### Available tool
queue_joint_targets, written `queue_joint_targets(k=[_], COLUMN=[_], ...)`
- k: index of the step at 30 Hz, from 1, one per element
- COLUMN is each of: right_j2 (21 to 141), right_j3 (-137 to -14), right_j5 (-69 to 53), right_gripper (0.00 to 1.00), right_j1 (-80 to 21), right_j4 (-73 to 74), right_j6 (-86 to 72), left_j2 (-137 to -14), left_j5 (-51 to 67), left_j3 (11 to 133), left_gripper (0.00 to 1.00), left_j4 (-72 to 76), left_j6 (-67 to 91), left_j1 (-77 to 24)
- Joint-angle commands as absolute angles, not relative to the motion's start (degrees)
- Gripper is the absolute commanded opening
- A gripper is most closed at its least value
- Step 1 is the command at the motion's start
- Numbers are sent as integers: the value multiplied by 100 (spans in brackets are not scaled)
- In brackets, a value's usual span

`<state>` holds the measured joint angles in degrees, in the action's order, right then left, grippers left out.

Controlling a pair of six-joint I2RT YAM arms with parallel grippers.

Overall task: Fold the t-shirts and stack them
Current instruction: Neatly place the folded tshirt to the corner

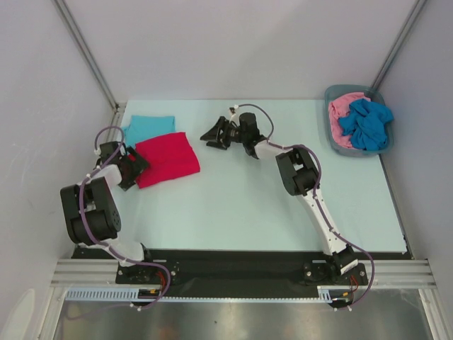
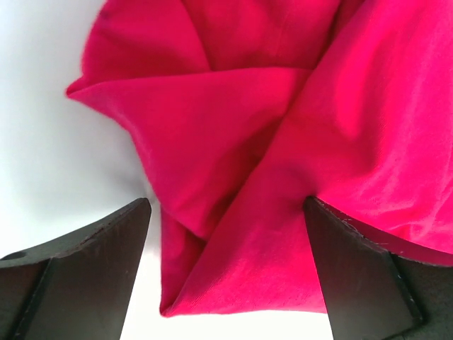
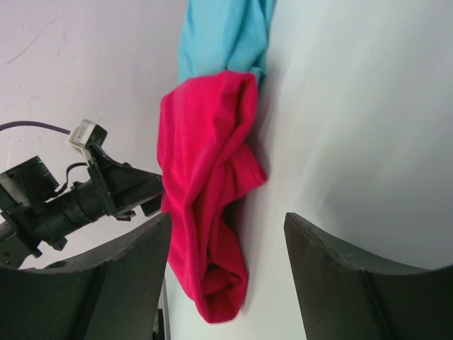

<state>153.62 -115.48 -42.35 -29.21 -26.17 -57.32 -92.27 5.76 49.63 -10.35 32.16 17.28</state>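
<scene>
Four fingers point(image 2: 85, 273), four t-shirts point(image 1: 168, 159), one bin point(image 1: 330, 122)

Black-and-white arms point(image 1: 320, 212); purple cables point(image 3: 35, 125); matte black jaws

A pale mint table point(image 1: 233, 212) stands in an evenly lit booth of plain white walls point(image 1: 233, 42), with slanting aluminium posts point(image 1: 85, 49) at both back corners, a black strip point(image 1: 233, 256) and a silver rail point(image 1: 396, 270) along its near edge, and a brushed metal sheet point(image 1: 248, 319) below.
</scene>
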Motion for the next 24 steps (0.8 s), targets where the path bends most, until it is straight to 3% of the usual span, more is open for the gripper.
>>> queue_joint_targets(k=[1,8,24], right_j2=[15608,16198,15891], right_j3=[-12250,-13236,-12709], right_j5=[-4350,-4403,-4281], right_gripper=[71,71,70], right_j1=[-3120,-3542,-3867], right_j4=[-2269,-1749,-1802], right_j6=[-5608,-5616,-5467], left_j2=[-9299,-9203,-9360], left_j5=[799,1028,1529], left_j3=[5159,5080,5063], left_gripper=[95,95,93], left_j4=[-581,-290,333], left_j6=[3340,3375,3454], left_j1=[1679,1679,1679])
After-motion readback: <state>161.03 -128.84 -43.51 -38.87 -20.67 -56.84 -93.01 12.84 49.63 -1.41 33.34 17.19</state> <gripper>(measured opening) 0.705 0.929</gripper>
